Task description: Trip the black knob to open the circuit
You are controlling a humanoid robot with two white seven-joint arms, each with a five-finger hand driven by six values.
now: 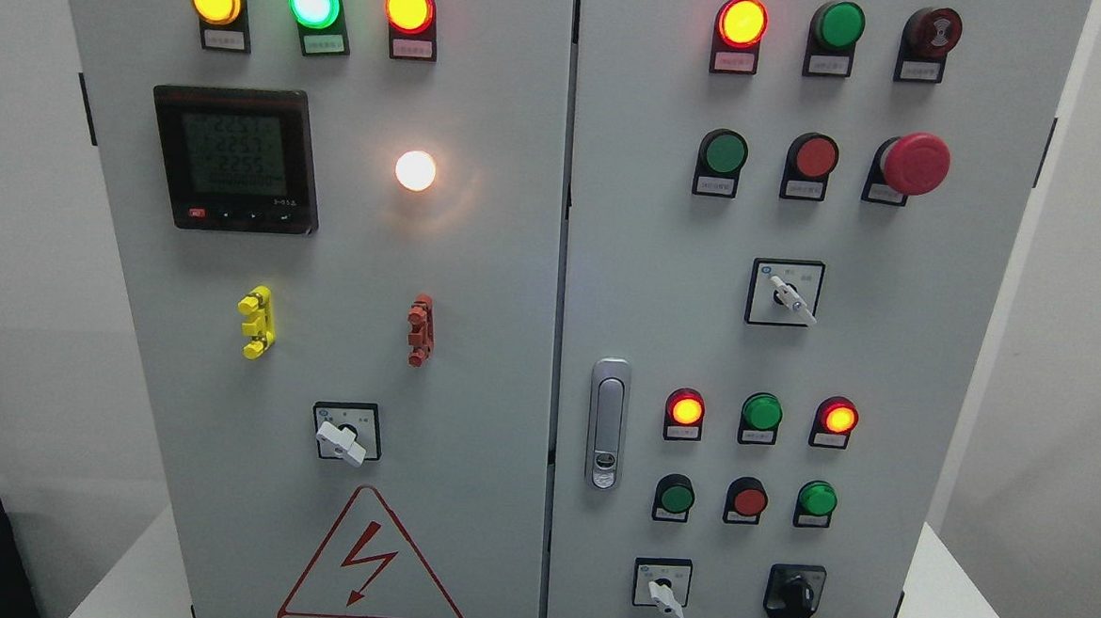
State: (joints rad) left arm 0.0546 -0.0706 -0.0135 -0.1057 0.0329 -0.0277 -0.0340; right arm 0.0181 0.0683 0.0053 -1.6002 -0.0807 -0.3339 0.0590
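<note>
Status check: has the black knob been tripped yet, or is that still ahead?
Nothing looks done yet. The black knob at the lower right of the right cabinet door is untouched, and no robot hand is in view. Indicator lamps are lit, such as the white lamp. Reaching, gripping and turning the knob all remain.

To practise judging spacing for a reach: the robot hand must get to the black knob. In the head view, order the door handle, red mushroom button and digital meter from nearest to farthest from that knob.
1. Door handle: up and left of the black knob, at the right door's left edge.
2. Red mushroom button: high on the right door.
3. Digital meter: upper part of the left door.
</note>
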